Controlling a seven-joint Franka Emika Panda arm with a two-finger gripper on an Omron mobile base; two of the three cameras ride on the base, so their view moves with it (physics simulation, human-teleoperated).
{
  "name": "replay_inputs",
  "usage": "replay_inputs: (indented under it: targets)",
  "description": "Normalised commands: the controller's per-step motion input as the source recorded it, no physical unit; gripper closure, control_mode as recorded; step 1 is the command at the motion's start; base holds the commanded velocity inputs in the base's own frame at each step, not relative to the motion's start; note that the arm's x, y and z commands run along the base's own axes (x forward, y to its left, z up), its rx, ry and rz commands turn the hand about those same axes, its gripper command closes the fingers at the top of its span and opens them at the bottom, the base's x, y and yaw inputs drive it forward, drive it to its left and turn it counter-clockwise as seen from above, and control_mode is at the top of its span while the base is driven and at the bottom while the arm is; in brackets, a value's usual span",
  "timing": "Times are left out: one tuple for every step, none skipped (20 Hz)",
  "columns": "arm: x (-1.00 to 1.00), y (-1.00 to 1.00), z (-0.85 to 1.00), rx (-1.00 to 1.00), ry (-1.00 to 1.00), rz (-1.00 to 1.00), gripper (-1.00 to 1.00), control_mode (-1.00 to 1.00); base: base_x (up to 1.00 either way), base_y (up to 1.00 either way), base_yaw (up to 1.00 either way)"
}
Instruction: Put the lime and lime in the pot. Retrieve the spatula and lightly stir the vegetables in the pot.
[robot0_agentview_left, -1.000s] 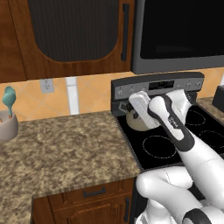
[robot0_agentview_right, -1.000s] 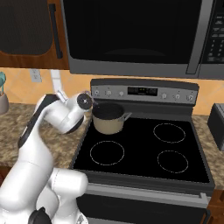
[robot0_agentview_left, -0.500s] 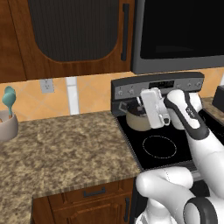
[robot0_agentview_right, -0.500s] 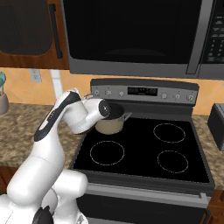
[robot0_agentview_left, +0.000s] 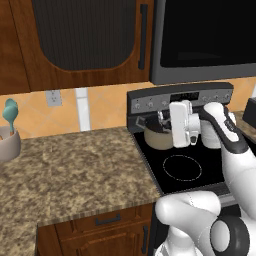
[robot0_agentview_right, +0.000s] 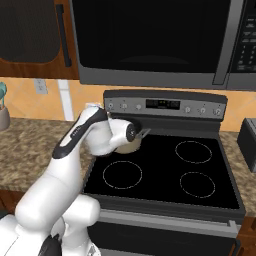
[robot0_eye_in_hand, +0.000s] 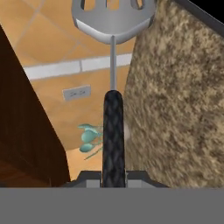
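You've got the spatula (robot0_eye_in_hand: 113, 52) clamped in the gripper (robot0_eye_in_hand: 113, 177): the jaws are pinched tight on the black handle, and the slotted silver head sticks straight out ahead of the hand, clear of any surface. Beyond that head sit the orange tiled wall, a wall socket (robot0_eye_in_hand: 77, 92) and the speckled counter (robot0_eye_in_hand: 183, 113), with a teal utensil (robot0_eye_in_hand: 89, 138) just beside the handle in the hand camera.

Take the pot (robot0_agentview_left: 156, 136) as your anchor. It sits on the black stove (robot0_agentview_left: 190, 167), on the back burner nearest the counter. From the left base camera your white hand (robot0_agentview_left: 182, 124) hangs right at the pot, level with its rim and overlapping its stove-side edge. From the right base camera the arm covers most of the pot (robot0_agentview_right: 131, 145); only a beige sliver and one grey handle peek out. You can't tell from here what's inside the pot.
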Motion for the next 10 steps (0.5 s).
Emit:
replay_inputs:
  targets:
    - [0.04,-0.17,0.06,0.2,0.05,0.0,1.0,-1.0,0.0,0.0,0.0]
    - [0.03,-0.17,0.08,0.21,0.05,0.0,1.0,-1.0,0.0,0.0,0.0]
    - [0.04,-0.19,0.07,0.21,0.05,0.0,1.0,-1.0,0.0,0.0,0.0]
    - [0.04,-0.19,0.07,0.22,0.06,0.0,1.0,-1.0,0.0,0.0,0.0]
    - [0.05,-0.18,0.07,0.21,0.06,0.0,1.0,-1.0,0.0,0.0,0.0]
    - [0.05,-0.18,0.06,0.21,0.06,0.0,1.0,-1.0,0.0,0.0,0.0]
    - [0.04,-0.18,0.06,0.2,0.05,0.0,1.0,-1.0,0.0,0.0,0.0]
    - [0.04,-0.18,0.06,0.21,0.06,0.0,1.0,-1.0,0.0,0.0,0.0]
    - [0.06,-0.17,0.06,0.2,0.06,0.0,1.0,-1.0,0.0,0.0,0.0]
    - [0.04,-0.17,0.07,0.2,0.06,0.0,1.0,-1.0,0.0,0.0,0.0]
